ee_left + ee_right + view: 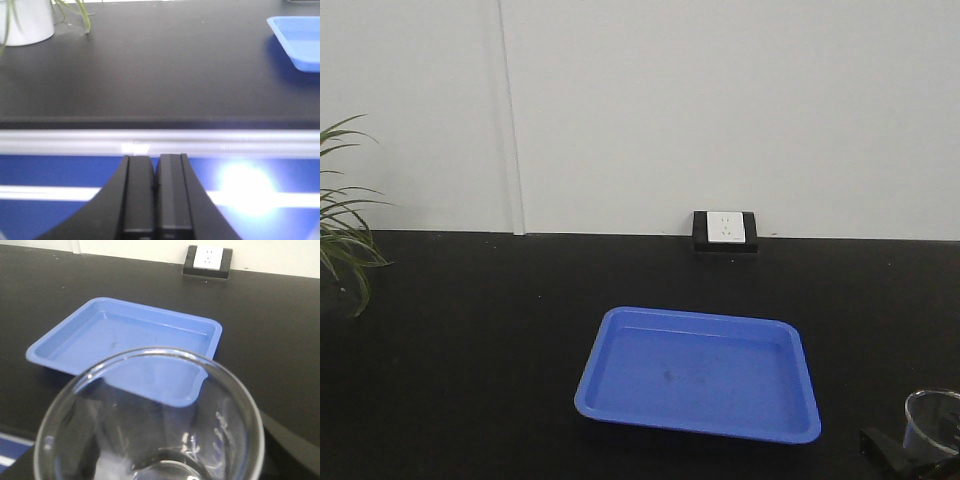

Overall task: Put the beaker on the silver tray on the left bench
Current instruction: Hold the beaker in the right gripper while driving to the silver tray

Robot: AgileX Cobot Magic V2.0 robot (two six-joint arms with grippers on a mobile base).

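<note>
Right end effector (918, 452) grips the beaker (932, 424); one black finger shows at the glass's lower left, the rest is cut off by the frame edge. Beaker is clear, with nothing visible inside. It sits at the near right corner of the front view, nearer than the blue tray (700, 372) and to its right, apart from it. Cannot tell whether its base touches the bench (470, 330). In the right wrist view its rim fills the near frame, with the tray beyond.

Left end effector (155, 200) is closed, fingers pressed together with nothing between them. It hangs off the bench's near edge, in front of the blue cabinet fronts (60, 172).

Wall socket (725, 230) sits at the far edge against the white wall (720, 100). Plant (342, 235) is at far left, in a white pot (27, 22).
</note>
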